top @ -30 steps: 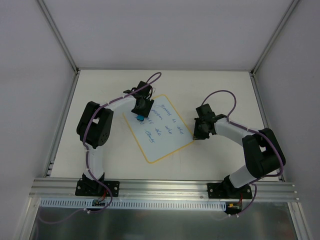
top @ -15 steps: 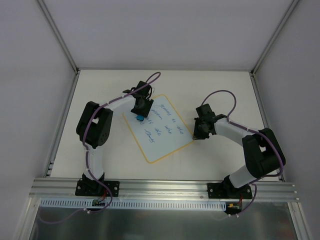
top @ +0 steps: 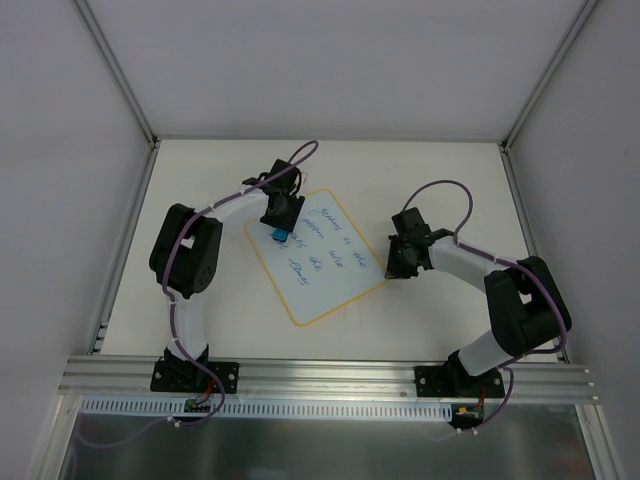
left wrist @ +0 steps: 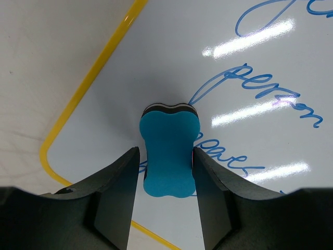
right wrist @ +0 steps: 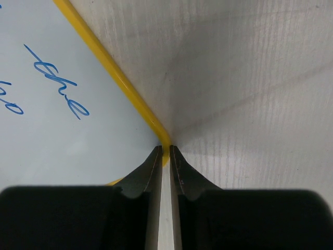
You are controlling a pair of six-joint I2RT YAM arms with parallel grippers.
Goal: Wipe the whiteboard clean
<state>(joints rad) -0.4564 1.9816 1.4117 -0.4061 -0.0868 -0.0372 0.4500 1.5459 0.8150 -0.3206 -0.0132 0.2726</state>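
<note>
The whiteboard (top: 325, 270) lies tilted on the table, with a yellow border and blue handwriting. My left gripper (top: 280, 226) is shut on a blue eraser (top: 279, 235) and holds it on the board near its left corner. In the left wrist view the eraser (left wrist: 169, 151) sits between the fingers of the left gripper (left wrist: 165, 156), on the whiteboard (left wrist: 171, 47) beside the writing. My right gripper (top: 392, 270) is shut, with its tips at the board's right corner. In the right wrist view the right gripper (right wrist: 166, 150) touches the yellow border of the whiteboard (right wrist: 78, 151).
The pale table (top: 440, 180) is ringed by white walls and metal posts (top: 120, 70). An aluminium rail (top: 330, 372) runs along the near edge by the arm bases. Purple cables loop over both arms.
My left gripper still holds the eraser at the same spot on the board. The right arm has not moved.
</note>
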